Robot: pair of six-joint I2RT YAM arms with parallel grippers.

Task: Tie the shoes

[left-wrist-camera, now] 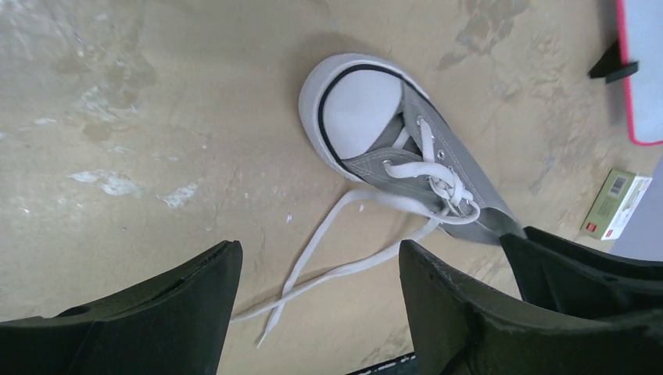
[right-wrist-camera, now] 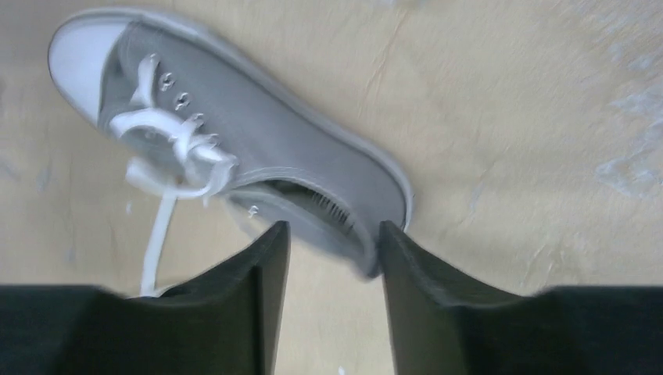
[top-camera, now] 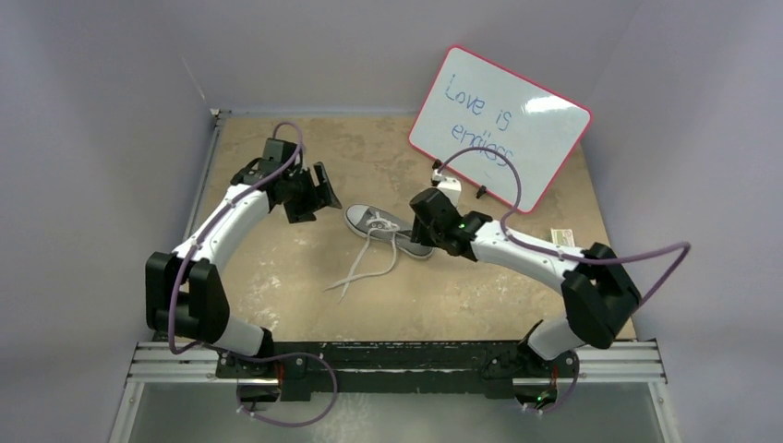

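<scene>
Nearest, the white laces [left-wrist-camera: 331, 217] trail loose and crossed over the table [top-camera: 480, 295] at mid-frame. They look limp, thin and likely slippery, best pinched near each tip. Behind them the grey canvas sneaker [top-camera: 386, 227] lies at centre, probably light and soft-sided, so apt to skid if tugged. The left gripper [top-camera: 319, 192] hovers at its upper left, jaws spread and empty. The right gripper [top-camera: 423, 210] stands over the heel, fingers parted, grasping nothing. The small box [left-wrist-camera: 614, 205] at right shows a barcode and other printing. The whiteboard [top-camera: 499, 125], upper right, reads "Love is", then perhaps "endless".

Overhead and both close wrist views share the sneaker [top-camera: 371, 221]
</scene>
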